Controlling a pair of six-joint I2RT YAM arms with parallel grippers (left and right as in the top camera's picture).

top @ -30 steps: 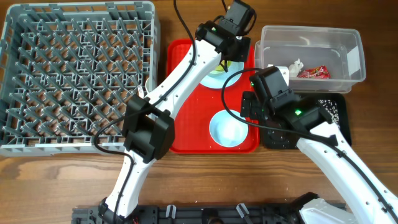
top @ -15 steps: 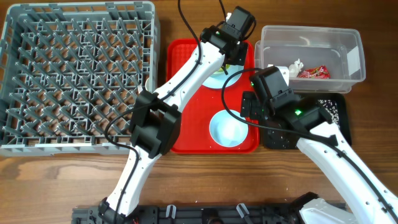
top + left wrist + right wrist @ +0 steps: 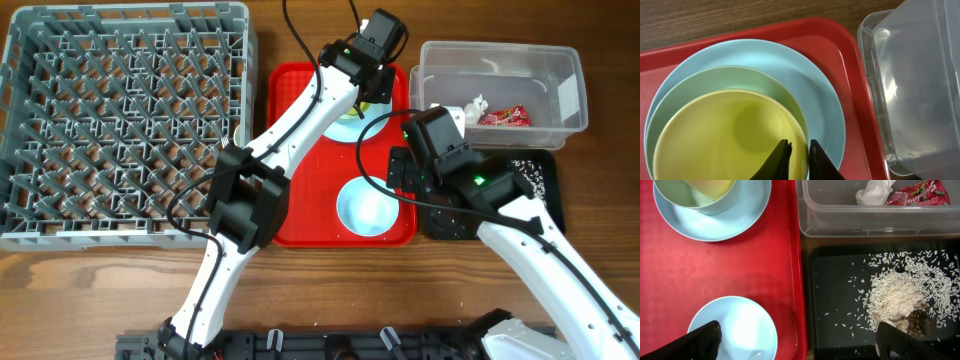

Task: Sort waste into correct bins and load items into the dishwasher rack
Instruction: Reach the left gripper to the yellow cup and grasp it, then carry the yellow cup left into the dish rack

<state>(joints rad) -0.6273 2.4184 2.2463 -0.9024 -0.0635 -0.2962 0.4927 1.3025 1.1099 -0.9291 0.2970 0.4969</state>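
Observation:
A yellow cup stands inside a pale green bowl, and the bowl sits on a pale blue plate at the far end of the red tray. My left gripper is shut on the cup's right rim, one finger inside and one outside. Seen from overhead, the left gripper hangs over that stack. A pale blue bowl lies near the tray's front. My right gripper stands open above the red tray's right edge, with nothing in it. The dishwasher rack fills the left side.
The clear tub at the back right holds a white tissue and a red wrapper. In front of it, the black tray holds scattered rice scraps. The tub's wall stands close to the plate.
The left arm's elbow has shifted a little to the right while its gripper stays at the cup. The right arm has not moved.

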